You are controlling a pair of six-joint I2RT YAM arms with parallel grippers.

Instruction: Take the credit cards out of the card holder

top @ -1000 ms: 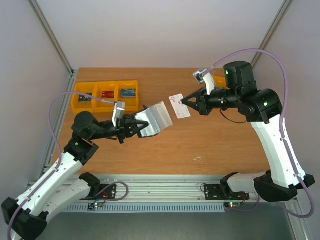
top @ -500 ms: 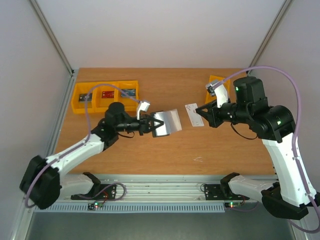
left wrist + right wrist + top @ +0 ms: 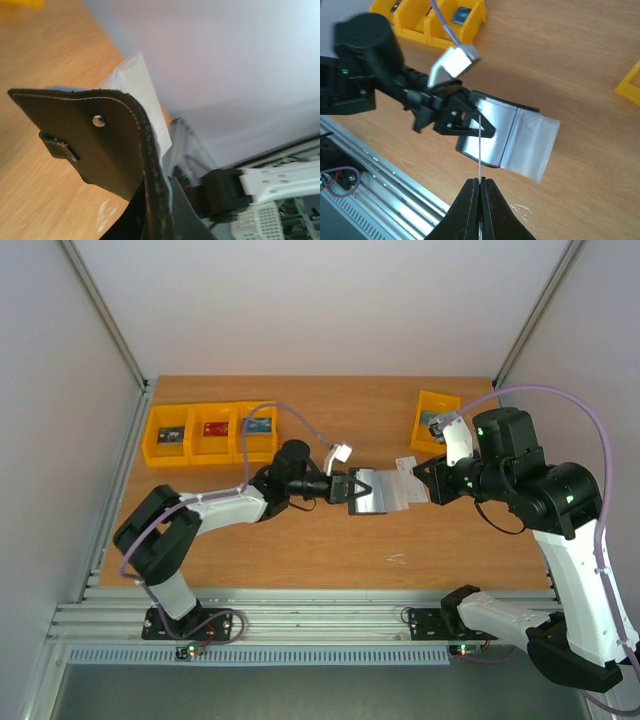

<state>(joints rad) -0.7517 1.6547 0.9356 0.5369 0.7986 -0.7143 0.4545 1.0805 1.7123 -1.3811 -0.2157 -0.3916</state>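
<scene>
The left end effector (image 3: 348,487) is pressed together on the card holder (image 3: 490,132), pinching it at the fold end and holding it up off the desk (image 3: 300,560), approx. mid-desk btwn the two arms. The holder hangs open, grey-blue inside toward the top cam, w/ a clear plastic flap (image 3: 532,145) sticking out on the side toward the right arm. In the left wrist view the black outer flap droops, snap hole visible. Held like this, the pocket mouths face the other arm, so it can pull straight out while the left arm braces.

The right end effector (image 3: 479,184) is pressed together on the whitish card (image 3: 479,150), fingertips pinching one long edge. The right wrist cam sees the card edge-on as a thin line, so it sits flat in the pinch and in line w/ the fingers, which suits a straight slide out of a sleeve.

From above the card sits just beside the holder's flap end. It's prob. already free, but the views don't show clearly whether a corner is in the sleeve.

No red card is visible in the holder. Yellow bins (image 3: 210,452) sit at the far left, one more (image 3: 432,430) far right, prob. drop spots. The red item in the middle bin is too small to ID.
</scene>
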